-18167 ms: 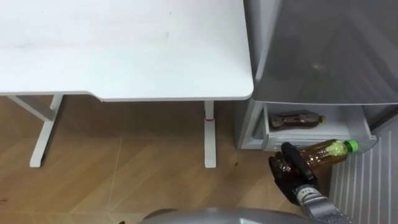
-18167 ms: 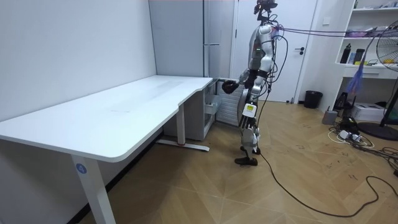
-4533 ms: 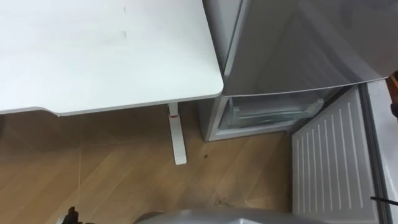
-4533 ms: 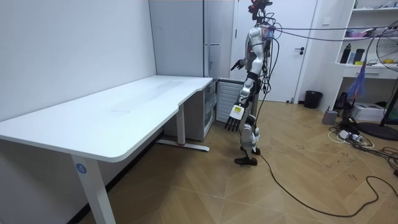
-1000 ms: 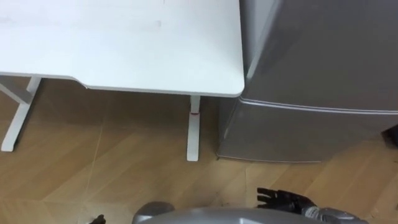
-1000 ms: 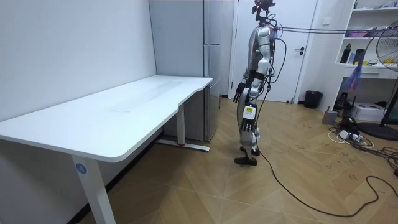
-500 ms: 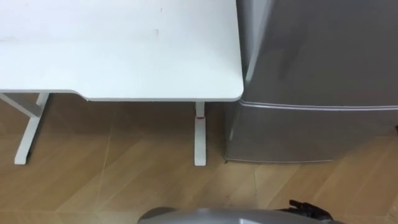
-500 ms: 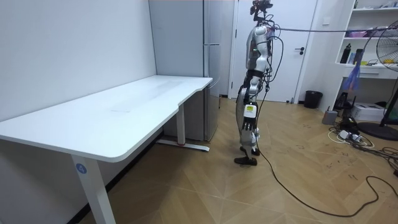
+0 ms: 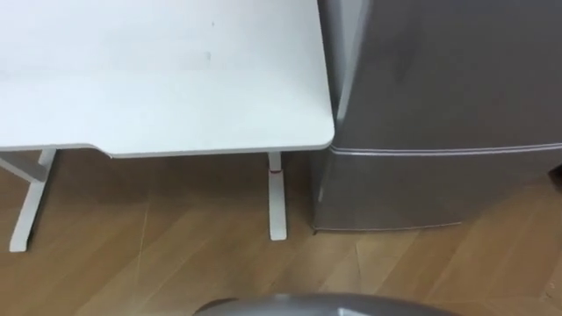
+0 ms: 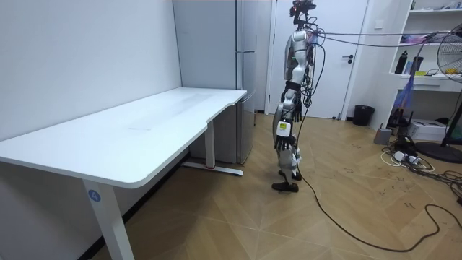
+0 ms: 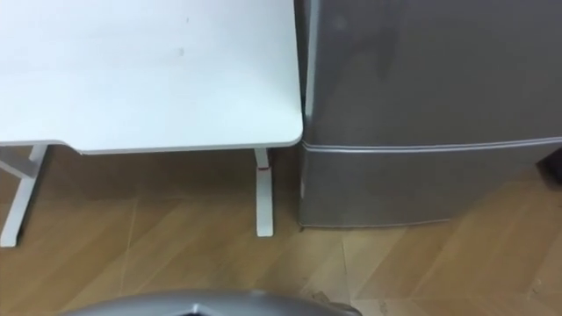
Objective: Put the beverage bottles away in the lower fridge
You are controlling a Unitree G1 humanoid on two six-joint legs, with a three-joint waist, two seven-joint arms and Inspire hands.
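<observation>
The lower fridge door (image 9: pixel 430 189) is seen closed beside the counter (image 9: pixel 176 79). The left hand (image 10: pixel 284 110) is hung low; its fingers are open.

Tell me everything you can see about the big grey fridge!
The fridge is tall, with a smooth, silvery-grey surface that looks like metal. It has an upper door and a lower door, with a thin line running between them. Both doors are shut, so nothing inside shows. It stands upright on the wooden floor, close beside the corner of the white table; whether they touch cannot be told. The robot stands in front of it.
</observation>
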